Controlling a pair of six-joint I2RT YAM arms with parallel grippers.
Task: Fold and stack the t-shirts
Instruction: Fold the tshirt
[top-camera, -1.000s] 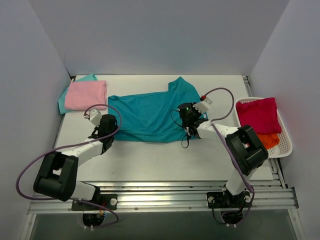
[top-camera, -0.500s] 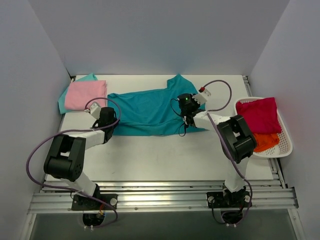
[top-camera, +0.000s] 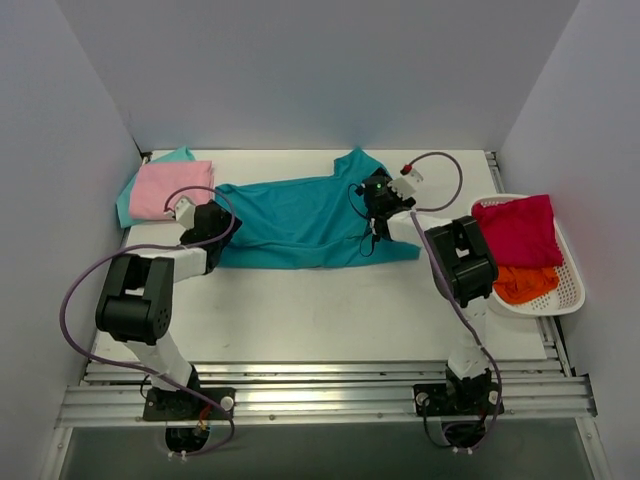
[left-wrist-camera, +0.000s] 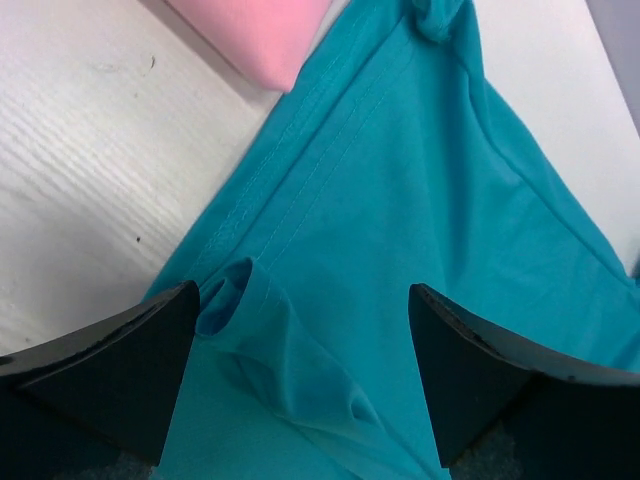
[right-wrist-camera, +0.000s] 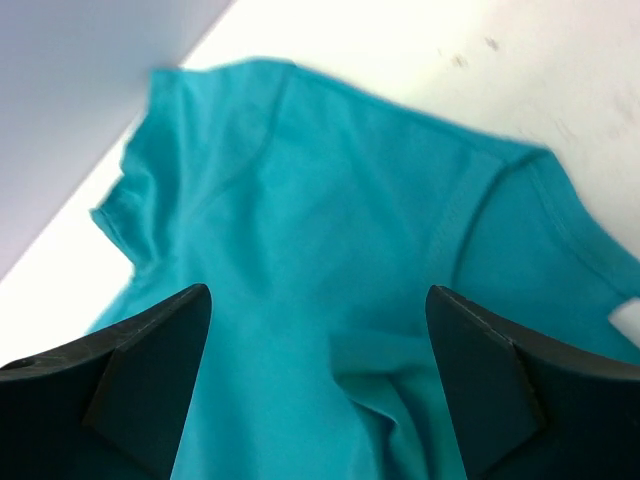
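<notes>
Overhead, wrist close-ups: shared teal t-shirt

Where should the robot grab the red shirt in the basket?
Probably pinch a raised fold near the middle of the red shirt, coming straight down from above: it lies bunched on top of the orange shirt, and the basket walls block the sides.

Left end effector, right end effector gaping (arms stretched forward).
</notes>
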